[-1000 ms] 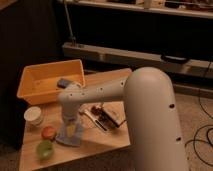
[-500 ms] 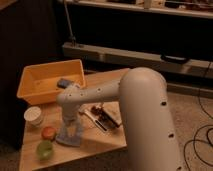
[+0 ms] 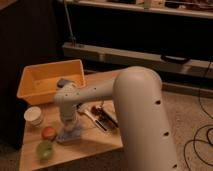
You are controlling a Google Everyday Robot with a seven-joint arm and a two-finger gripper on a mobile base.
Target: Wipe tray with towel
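The orange-yellow tray (image 3: 35, 92) stands at the back left of the wooden table. A small darker blue lump (image 3: 63, 82) lies inside it by its right wall. The pale blue-grey towel (image 3: 70, 135) lies flat on the table in front of the tray. My gripper (image 3: 69, 127) points straight down onto the towel, and the wrist hides the towel's middle. The gripper is outside the tray, a little in front of its near right corner.
A white cup (image 3: 34, 115) stands left of the towel. An orange round thing (image 3: 48, 132) and a green one (image 3: 45, 149) sit near the table's front left. Dark packets (image 3: 101, 118) lie right of the towel. The table's front edge (image 3: 75, 155) is close.
The gripper stays down on the towel at the same spot. The arm's big upper link has shifted slightly to the left.
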